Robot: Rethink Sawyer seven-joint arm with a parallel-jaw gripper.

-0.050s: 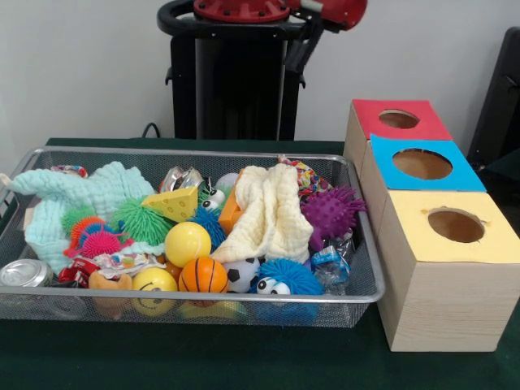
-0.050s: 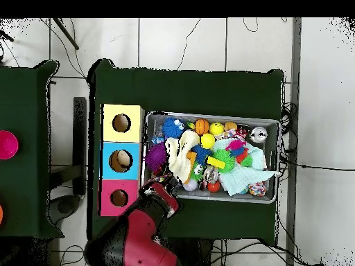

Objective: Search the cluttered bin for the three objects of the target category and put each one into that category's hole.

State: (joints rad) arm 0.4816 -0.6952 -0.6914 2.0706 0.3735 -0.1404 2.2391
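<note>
Left to right in the front view, we judge the balls — yellow ball [image 1: 187, 243], basketball [image 1: 203, 275] — low in the wire bin [image 1: 195, 153] light, smooth, best pinched across the middle, while the overhead view shows the arm [image 2: 142, 239] at lower left — its end effector's state we cannot tell.
</note>
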